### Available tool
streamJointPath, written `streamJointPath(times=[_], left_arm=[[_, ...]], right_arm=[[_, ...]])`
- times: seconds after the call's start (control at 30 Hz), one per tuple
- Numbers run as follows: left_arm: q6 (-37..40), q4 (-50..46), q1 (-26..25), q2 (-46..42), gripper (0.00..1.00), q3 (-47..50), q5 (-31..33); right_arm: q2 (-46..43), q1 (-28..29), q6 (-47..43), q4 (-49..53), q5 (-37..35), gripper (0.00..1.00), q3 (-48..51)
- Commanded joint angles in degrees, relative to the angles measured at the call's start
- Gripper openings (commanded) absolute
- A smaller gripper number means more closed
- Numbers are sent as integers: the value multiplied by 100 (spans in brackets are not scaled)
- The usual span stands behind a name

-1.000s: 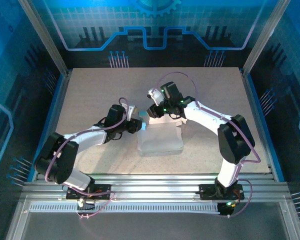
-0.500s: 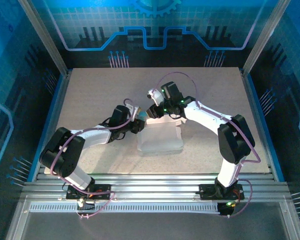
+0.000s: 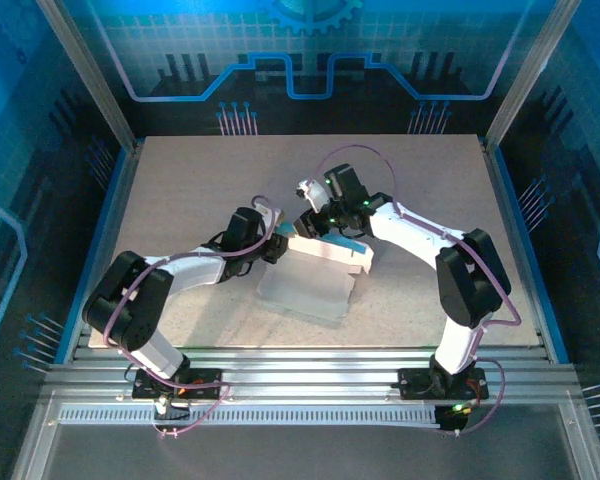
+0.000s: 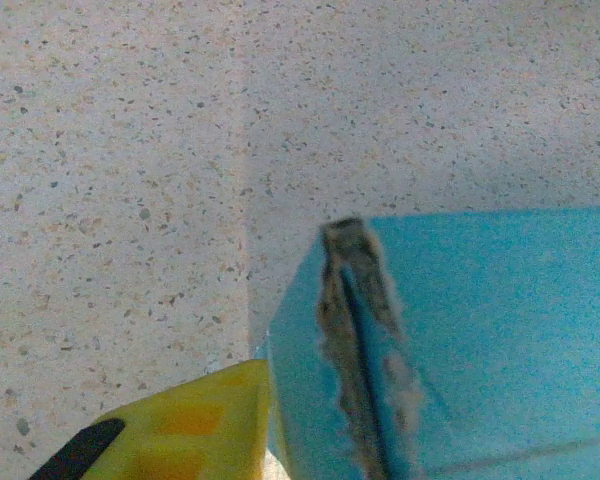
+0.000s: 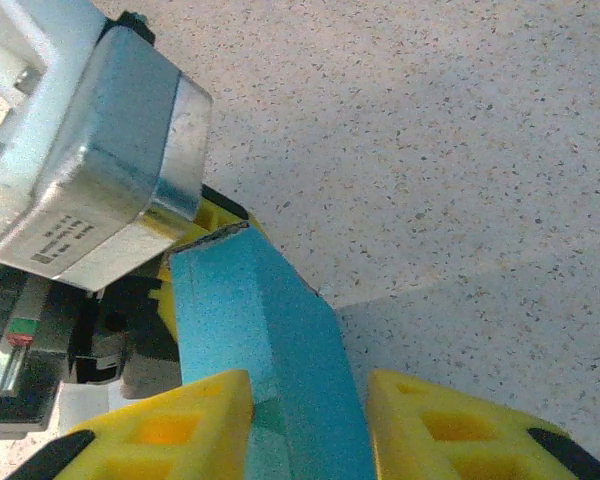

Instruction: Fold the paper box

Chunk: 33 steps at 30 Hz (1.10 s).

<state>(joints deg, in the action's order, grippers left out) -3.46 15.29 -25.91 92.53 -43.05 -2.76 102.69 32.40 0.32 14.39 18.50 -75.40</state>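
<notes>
the paper box (image 3: 306, 288) is lying near the middle of the table (image 3: 180, 190), its pale sheet resting flat toward the near edge while its far blue part is standing up off the surface between the two arms. the right gripper (image 5: 308, 392) is reaching in from the far right. its two yellow fingers (image 5: 170, 430) are pinching that raised blue wall, one pressing on each side, with the cardboard running up between them. the left gripper (image 3: 276, 244) is meeting the same raised part from the left, at its upper corner. in the left wrist view one yellow finger (image 4: 190, 425) is sitting just beside the blue panel's ragged edge, touching or nearly touching it. the other finger is hidden, so i cannot tell whether this pair is spread or gripping the cardboard.
</notes>
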Motion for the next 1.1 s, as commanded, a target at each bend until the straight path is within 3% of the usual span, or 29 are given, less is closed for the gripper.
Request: streamJointPath(times=[0.0, 0.5, 0.77, 1.07], left_arm=[[262, 101, -78, 105, 24, -283, -23], [416, 121, -133, 310, 17, -426, 90], [446, 193, -133, 473, 12, -508, 369], [478, 240, -150, 564, 13, -529, 549]], right_arm=[[-77, -65, 134, 108, 190, 37, 113], [178, -367, 867, -156, 1289, 37, 34], [237, -368, 943, -185, 1428, 37, 151], [238, -374, 1006, -280, 1400, 37, 253]])
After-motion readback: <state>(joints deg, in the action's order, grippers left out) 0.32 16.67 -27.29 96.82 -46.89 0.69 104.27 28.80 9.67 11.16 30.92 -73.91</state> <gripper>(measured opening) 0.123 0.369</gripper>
